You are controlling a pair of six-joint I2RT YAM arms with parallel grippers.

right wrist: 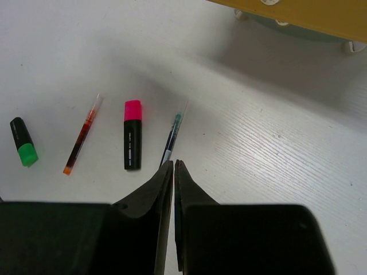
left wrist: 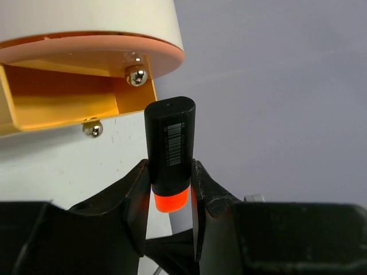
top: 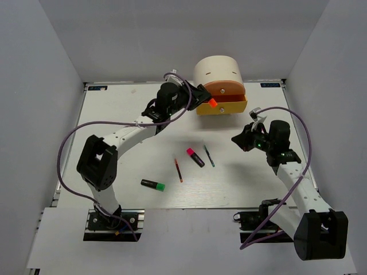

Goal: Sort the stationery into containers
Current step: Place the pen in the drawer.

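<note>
Left gripper (left wrist: pixel 170 175) clamps stubby black orange-capped highlighter (left wrist: pixel 170 132) by open yellow drawer (left wrist: pixel 57 94); next, drop inside. Right gripper (right wrist: pixel 174 166) closed, empty.

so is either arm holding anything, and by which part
The left gripper holds the orange-capped highlighter, fingers on its black body beside the cap. The right gripper is shut on nothing.

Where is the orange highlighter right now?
The highlighter is clamped in the left gripper, far side of the top view, beside the open yellow drawer's left end.
</note>
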